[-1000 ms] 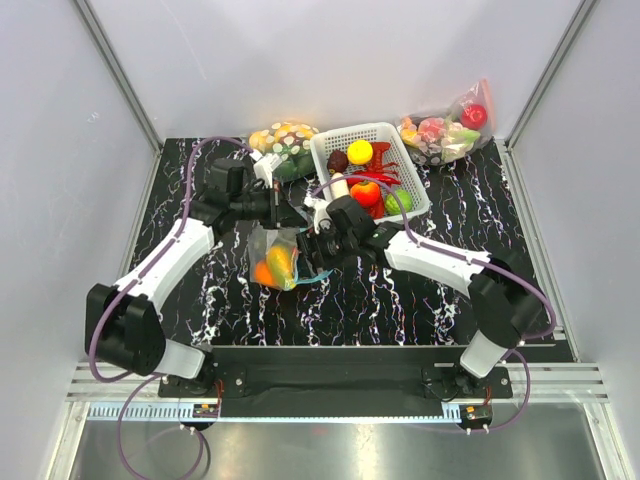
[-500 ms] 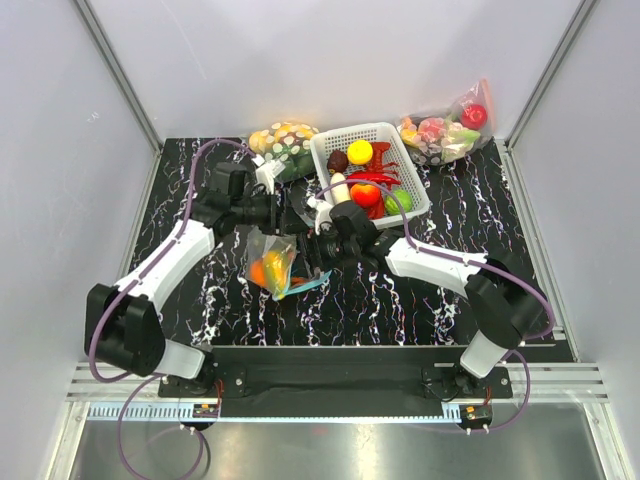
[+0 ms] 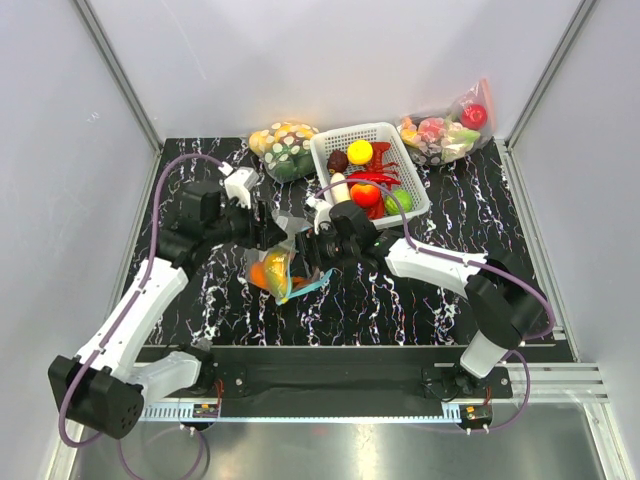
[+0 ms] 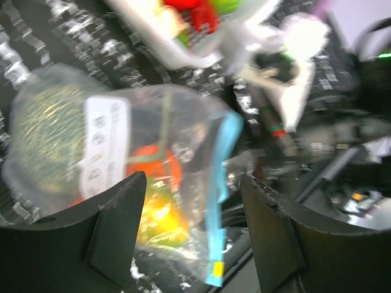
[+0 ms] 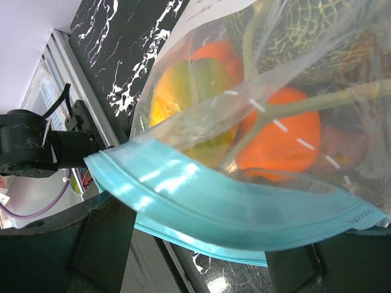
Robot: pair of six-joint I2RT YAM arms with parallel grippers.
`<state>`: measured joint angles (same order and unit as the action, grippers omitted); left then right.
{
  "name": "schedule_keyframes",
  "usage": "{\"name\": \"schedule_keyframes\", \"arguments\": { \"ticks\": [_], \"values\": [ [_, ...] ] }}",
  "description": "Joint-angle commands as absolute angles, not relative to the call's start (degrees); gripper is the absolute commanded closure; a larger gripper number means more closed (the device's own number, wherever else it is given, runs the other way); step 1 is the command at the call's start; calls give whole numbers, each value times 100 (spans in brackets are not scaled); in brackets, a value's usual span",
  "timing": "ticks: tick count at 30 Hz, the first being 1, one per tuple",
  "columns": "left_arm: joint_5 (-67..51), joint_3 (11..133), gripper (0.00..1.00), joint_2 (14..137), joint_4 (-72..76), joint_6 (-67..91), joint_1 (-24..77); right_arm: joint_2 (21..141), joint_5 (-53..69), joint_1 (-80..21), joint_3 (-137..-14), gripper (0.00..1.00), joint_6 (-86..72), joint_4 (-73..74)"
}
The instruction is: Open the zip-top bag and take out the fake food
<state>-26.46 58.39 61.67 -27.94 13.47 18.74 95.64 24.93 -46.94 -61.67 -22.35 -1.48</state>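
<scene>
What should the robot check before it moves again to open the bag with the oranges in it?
1. The left gripper is open: ok, jaws apart.
2. The teal zip strip lies across the right gripper, between its fingers: ok.
3. Something pinches the zip-top bag: not ok, both grippers stand open.
4. The bag's mouth is open: cannot tell.
5. The fake food is out: not ok, it sits inside the bag.
</scene>
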Motion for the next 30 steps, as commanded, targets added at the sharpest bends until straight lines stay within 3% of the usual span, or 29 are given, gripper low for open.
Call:
{"name": "schedule_keyframes", "arguments": {
  "ticks": [1,17,21,30],
  "values": [
    [-1881,5616,32,6170,-3146,1213,1872,9519,2417,-4746,-6310,20,-2233,-211],
    [-2495,4667,37,6521,-2584,1634,1530,9571,2399,-4746,-6451,20,-2197,-53],
    [-2663,4588,57,6495,-2479,1705,1494,9624,2443,-4737,-6495,20,-2215,-53],
    [-2804,4439,80,6539,-2470,1670,1433,9843,2321,-4746,-6636,20,-2241,220]
  ]
}}
